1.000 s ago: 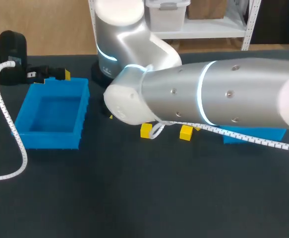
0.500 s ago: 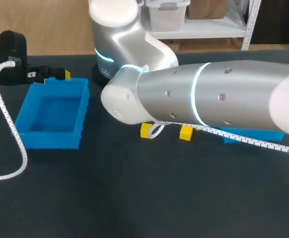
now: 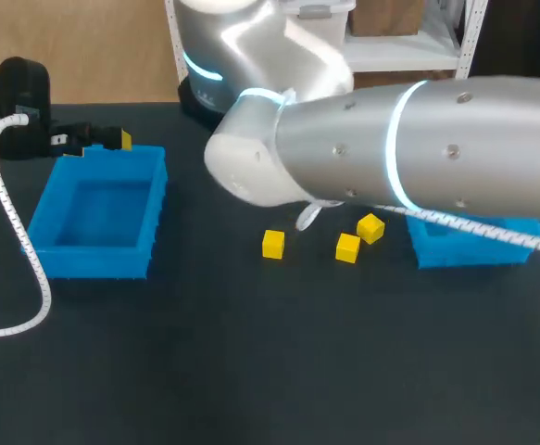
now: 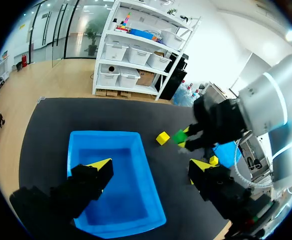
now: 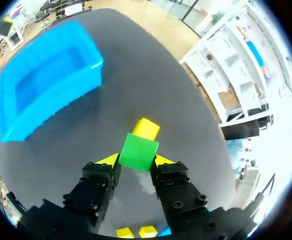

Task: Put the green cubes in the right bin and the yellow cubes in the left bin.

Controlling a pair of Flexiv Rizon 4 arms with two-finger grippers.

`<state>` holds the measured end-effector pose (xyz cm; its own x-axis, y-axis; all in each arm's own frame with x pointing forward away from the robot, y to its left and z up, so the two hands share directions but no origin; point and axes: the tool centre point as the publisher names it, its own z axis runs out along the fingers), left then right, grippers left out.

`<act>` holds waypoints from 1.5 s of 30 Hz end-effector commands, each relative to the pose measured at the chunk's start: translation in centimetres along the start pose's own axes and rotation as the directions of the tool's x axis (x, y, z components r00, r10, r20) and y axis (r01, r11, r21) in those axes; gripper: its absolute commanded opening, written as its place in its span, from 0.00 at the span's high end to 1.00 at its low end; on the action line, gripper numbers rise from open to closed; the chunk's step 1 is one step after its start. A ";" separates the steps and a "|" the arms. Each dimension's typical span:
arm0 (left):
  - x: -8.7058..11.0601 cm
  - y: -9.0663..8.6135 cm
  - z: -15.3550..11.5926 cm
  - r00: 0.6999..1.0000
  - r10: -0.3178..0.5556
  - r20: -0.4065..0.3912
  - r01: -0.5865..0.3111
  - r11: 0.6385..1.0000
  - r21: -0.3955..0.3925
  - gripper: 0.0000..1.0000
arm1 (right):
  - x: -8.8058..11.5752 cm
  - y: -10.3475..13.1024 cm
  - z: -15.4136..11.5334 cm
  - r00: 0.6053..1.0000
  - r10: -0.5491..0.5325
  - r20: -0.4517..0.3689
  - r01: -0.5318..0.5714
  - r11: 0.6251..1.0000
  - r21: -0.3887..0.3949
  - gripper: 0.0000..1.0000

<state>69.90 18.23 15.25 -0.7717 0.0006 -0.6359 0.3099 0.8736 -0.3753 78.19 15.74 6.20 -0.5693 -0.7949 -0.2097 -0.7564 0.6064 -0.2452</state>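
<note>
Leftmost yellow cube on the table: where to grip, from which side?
Come from straight above, with the fingers on two opposite side faces of the cube. It sits flat on the table, bare on all sides, and its neighbour is well apart, so either pair of faces is free.

The right arm [image 3: 455, 158] is a thick brushed-silver cylinder dotted with small dark screws. It is banded by a glowing white-cyan ring [image 3: 399, 148] and ends in a rounded white cap [image 3: 237, 167]. White spiral-wrapped cables run under it [image 3: 492, 232] and from the black left wrist housing [image 3: 21, 93]. The right pincer [image 5: 136, 161] and left pincer [image 4: 150, 166] have blocky black fingers [image 5: 98, 187] with yellow wedge tips.
</note>
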 end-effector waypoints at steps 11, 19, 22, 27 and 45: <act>0.1 0.3 0.0 1.000 0.003 0.006 -0.003 1.000 0.013 0.00 | 12.8 -5.7 -10.8 0.980 0.105 0.167 -0.124 0.987 0.104 1.00; 0.1 0.3 0.0 1.000 0.003 0.006 -0.003 1.000 0.013 0.00 | 20.2 -8.8 -12.2 0.955 0.244 0.167 -0.262 0.960 0.097 1.00; 0.1 0.3 0.0 1.000 0.003 0.006 -0.003 1.000 0.013 0.00 | 22.8 -9.7 -12.0 0.936 0.306 0.176 -0.323 0.944 0.074 1.00; 0.1 0.3 0.0 1.000 0.003 0.006 -0.003 1.000 0.013 0.00 | 26.3 -10.8 -11.1 0.903 0.383 0.192 -0.396 0.918 0.033 1.00; 0.1 0.3 0.0 1.000 0.003 0.006 -0.003 1.000 0.013 0.00 | 30.1 -12.8 -8.3 0.772 0.586 0.248 -0.569 0.810 -0.143 1.00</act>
<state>69.90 18.23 15.25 -0.7717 0.0006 -0.6359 0.3099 0.8736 -0.3753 68.64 -16.12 11.17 -0.9176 -0.3096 -0.2492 -0.3334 0.9410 0.0586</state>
